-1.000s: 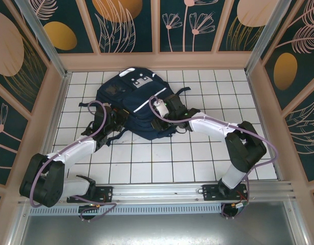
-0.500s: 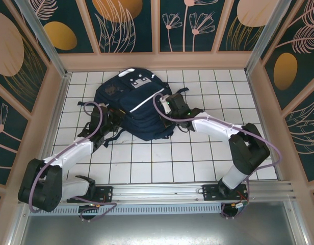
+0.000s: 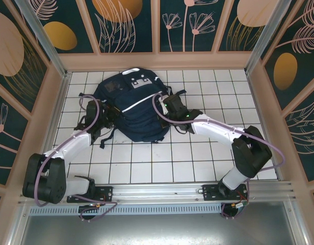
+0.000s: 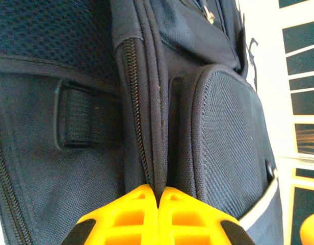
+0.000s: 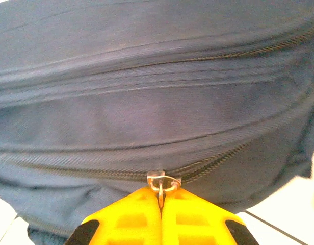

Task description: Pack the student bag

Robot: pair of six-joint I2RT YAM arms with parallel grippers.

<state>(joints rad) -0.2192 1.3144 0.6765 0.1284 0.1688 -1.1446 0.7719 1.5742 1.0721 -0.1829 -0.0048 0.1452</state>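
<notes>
On the table (image 3: 198,158), the student bag (image 3: 139,109) lies near-to-far, top away.

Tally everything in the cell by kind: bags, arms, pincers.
Backpacks: 1, the student bag
Robot arms: 2, left arm and right arm
Yellow pincers: 2, left pincer and right pincer, both closed on the bag
Total: 5
</notes>
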